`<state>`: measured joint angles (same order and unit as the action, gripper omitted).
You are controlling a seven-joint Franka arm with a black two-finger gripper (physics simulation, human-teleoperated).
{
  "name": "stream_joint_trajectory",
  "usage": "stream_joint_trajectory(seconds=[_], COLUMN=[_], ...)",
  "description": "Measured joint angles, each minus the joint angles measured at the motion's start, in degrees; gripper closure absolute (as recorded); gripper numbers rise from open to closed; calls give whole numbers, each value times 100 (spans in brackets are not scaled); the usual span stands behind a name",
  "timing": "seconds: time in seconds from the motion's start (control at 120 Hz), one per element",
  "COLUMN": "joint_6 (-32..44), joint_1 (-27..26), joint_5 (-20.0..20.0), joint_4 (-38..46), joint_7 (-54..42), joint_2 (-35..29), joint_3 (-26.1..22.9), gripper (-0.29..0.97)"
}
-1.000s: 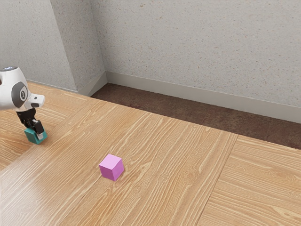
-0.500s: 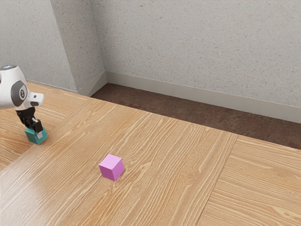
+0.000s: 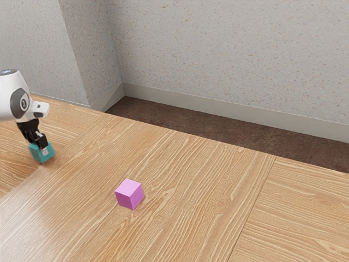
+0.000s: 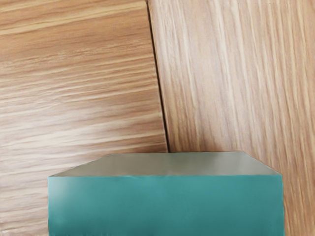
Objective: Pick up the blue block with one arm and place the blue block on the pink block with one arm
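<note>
The jaws of the gripper [image 3: 40,147] are pinching the blue block [image 3: 46,156], which renders teal, one finger on each of two opposite faces. The block sits at the far edge of the exterior view's left, at or just above the wooden table [image 3: 218,191]; whether it clears the surface cannot be told. In the wrist view its flat top face and one side [image 4: 165,201] lie directly under the hand.

The pink block [image 3: 129,194] rests on the table, well apart, at about 4 o'clock from the held block.

Handling, as a judgement: the block is probably light and rigid, with smooth flat faces. Grip it across parallel faces near mid-height, and keep it level for stacking.

Count: one blue block, one pink block, one gripper.
</note>
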<state>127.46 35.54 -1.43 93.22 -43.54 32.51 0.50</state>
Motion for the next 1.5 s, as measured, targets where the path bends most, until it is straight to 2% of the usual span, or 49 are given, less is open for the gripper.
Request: stream_joint_trajectory(seconds=[0.208,0.508,0.783,1.0,1.125,1.283,1.5], joint_6=[-239,-560,-527,-312,-215,-97,19], joint_1=[-114,-946,-1342,-1379,-1376,-1384,-1416], joint_5=[-21,-29,-41,-42,2,63,155], joint_4=[166,1021,1377,1958,2123,2593,2765], joint_7=[64,441,1139,1764,2077,2410,2834], joint_2=[-647,-1483,-1762,-2222,-2291,-2672,-2738], joint_3=[-240,-272,-516,-994,-1131,-1357,-1630], gripper=[43,44,47,49,49,49,49])
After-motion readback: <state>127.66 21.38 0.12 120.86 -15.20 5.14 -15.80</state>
